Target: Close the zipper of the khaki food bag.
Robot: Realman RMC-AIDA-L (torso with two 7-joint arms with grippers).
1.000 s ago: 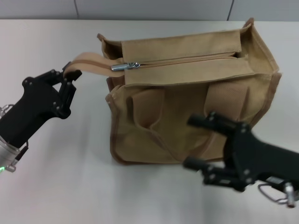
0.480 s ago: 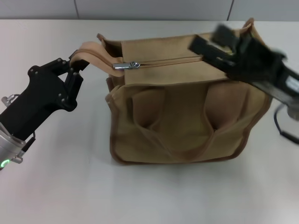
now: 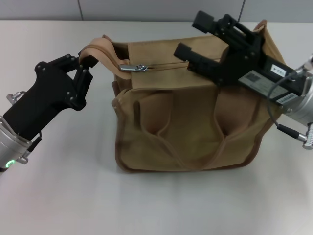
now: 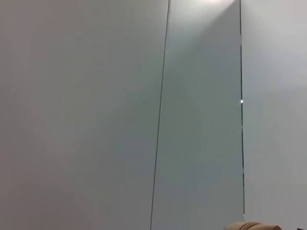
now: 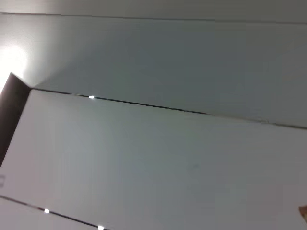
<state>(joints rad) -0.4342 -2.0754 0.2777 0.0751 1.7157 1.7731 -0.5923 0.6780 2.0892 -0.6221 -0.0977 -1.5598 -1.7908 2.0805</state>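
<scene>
Two grippers are at work over the khaki food bag [image 3: 195, 105], which stands upright at the middle of the white table [image 3: 73, 196]. The left gripper [image 3: 84, 66], at the bag's left end, has its jaws clamped on the tan fabric tail [image 3: 100, 53] that runs out from the zipper [image 3: 161, 65]. The silver pull tab [image 3: 133, 67] lies near that left end of the zipper line. The right gripper [image 3: 198, 36] hangs above the bag's top with its jaws spread apart, gripping nothing, and stands well to the right of the tab.

Risk, as judged: the wide jaws may close on a fabric flap instead of the small tab, or knock the tab flat. If the left grip slips, the bag could slide along with any pull.

Only the head view shows bag, zipper and grippers. The left wrist view shows wall panels and a sliver of tan fabric; the right wrist view shows mostly wall, with a tiny corner of tan fabric.
</scene>
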